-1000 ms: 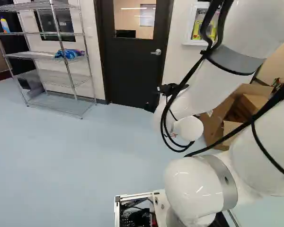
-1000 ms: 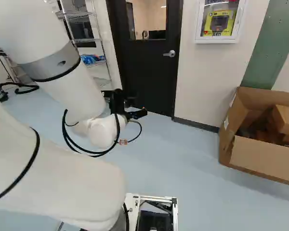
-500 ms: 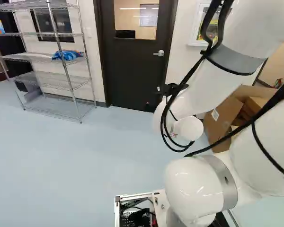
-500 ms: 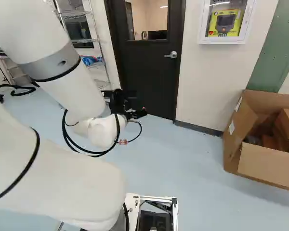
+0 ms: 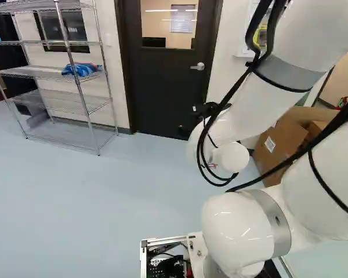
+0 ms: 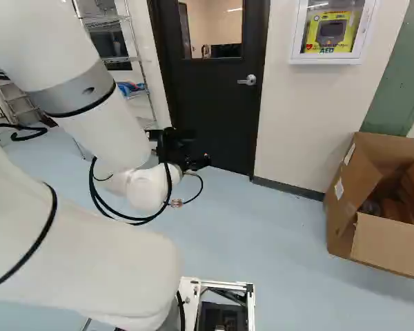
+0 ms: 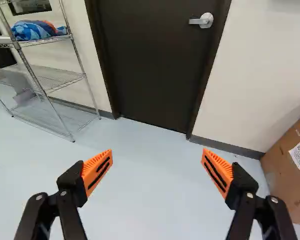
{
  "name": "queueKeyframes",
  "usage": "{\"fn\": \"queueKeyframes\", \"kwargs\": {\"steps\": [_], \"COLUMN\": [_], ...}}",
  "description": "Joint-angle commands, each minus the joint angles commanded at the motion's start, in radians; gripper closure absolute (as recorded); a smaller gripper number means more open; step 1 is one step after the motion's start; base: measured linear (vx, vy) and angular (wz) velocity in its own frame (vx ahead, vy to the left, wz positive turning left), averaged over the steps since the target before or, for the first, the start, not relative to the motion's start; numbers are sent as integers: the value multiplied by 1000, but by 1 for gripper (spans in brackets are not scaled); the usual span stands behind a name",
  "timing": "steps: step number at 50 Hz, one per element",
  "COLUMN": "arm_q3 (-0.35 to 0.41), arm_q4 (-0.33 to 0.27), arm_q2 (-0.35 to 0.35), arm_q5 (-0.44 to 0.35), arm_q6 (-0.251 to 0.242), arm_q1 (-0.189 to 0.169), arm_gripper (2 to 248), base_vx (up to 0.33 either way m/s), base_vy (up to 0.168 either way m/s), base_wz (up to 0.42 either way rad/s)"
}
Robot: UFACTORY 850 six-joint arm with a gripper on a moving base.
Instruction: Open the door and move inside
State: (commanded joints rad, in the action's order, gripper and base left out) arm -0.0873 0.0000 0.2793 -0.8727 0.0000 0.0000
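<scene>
Dark and closed in its frame, the door [image 5: 168, 87] stands ahead of the arm, with a window in its upper half. Its silver lever handle [image 6: 247, 80] is on the door's right side in the right base view. My gripper [image 6: 183, 155] shows there as a black shape in front of the door's lower part, below handle height. In the wrist view the gripper [image 7: 157, 169] has its orange-padded fingers wide apart with only floor seen between them. The door [image 7: 155, 65] and the handle [image 7: 202, 20] lie beyond the fingertips, out of reach.
A wire shelf rack [image 5: 64, 101] with a blue cloth stands left of the door. On the right wall hangs a white AED cabinet [image 6: 333, 29]. An open cardboard box [image 6: 386, 241] sits on the floor right of the door, by the wall.
The base has moved, turning slightly and nearing the door; in the base views the box and cabinet shift right. The arm holds its pose against its lowest joint.
</scene>
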Motion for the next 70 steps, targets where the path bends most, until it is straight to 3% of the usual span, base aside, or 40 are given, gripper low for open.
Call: {"fn": "queueKeyframes", "kwargs": {"steps": [19, 50, 70], "arm_q3": [0, 0, 0], "arm_q4": [0, 0, 0], "arm_q2": [0, 0, 0], "arm_q5": [0, 0, 0], "arm_q6": [0, 0, 0], "arm_q1": [0, 0, 0], "arm_gripper": [3, 3, 3], "base_vx": [118, 131, 107], "base_vy": [58, 19, 49], "base_wz": [-23, -232, -35]}}
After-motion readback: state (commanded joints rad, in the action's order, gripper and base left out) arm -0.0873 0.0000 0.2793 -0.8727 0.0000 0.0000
